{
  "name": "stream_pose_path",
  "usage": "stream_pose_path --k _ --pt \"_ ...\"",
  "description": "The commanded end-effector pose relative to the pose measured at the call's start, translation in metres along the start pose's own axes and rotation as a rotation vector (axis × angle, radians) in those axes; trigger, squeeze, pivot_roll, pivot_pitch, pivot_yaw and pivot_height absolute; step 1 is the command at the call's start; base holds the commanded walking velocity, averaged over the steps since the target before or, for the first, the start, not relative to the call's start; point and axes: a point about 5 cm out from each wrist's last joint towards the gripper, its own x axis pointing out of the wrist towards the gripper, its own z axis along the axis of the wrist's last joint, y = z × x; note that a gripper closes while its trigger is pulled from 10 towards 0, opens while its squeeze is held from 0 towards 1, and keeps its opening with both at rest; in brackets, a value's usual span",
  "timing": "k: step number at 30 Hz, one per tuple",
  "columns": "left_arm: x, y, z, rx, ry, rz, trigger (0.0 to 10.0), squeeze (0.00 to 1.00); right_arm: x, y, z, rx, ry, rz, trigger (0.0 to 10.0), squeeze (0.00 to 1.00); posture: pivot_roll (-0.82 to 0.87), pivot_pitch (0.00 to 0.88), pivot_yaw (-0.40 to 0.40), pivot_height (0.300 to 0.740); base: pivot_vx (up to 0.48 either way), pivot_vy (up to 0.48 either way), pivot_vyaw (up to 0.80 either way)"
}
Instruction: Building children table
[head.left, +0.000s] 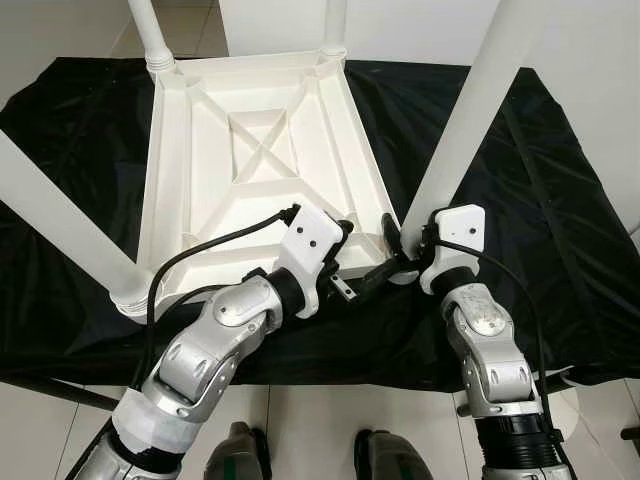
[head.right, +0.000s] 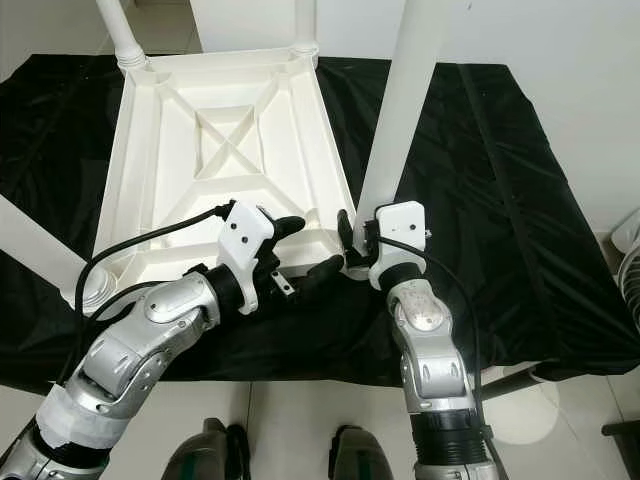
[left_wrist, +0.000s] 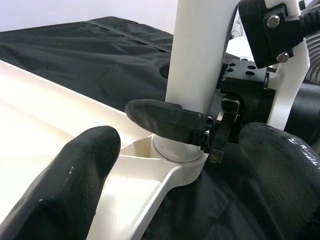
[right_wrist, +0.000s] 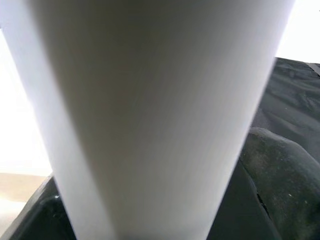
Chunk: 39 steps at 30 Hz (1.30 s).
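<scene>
A white plastic children's table (head.left: 250, 150) lies upside down on a black cloth, with its legs pointing up. My right gripper (head.left: 400, 250) is shut on the base of the near right leg (head.left: 470, 110), where the leg meets its corner socket. In the left wrist view one right finger (left_wrist: 167, 120) wraps the leg (left_wrist: 200, 50). The right wrist view shows the leg (right_wrist: 150, 115) very close, beside a black finger (right_wrist: 280, 175). My left gripper (head.left: 358, 262) stands open at the same corner, one finger over the table's rim and one outside it, holding nothing.
Three more legs stand at the near left (head.left: 60, 230), far left (head.left: 150, 30) and far right (head.left: 333, 25) corners. The black cloth (head.left: 560, 200) covers the work surface and hangs over its front edge. My feet (head.left: 240, 455) stand on pale floor tiles.
</scene>
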Motion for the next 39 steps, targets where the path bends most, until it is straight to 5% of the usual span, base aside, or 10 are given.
stream_pose_path --k 1,19,39 --pt "-0.001 -0.006 -0.001 -0.011 0.005 -0.072 10.0 0.00 0.001 0.000 0.000 0.008 -0.003 0.009 10.0 0.00 -0.11 0.140 0.036 0.740 0.000 0.000 0.00" --pt "-0.006 -0.003 -0.002 -0.001 0.024 -0.081 10.0 0.00 0.004 0.004 0.004 0.034 -0.031 0.065 10.0 0.00 -0.09 0.150 0.062 0.740 0.000 0.000 0.00" --pt "-0.022 -0.011 -0.006 -0.010 0.072 -0.167 10.0 0.00 0.006 -0.010 0.000 -0.059 -0.021 0.428 10.0 0.00 -0.05 0.142 0.045 0.740 0.000 0.000 0.00"
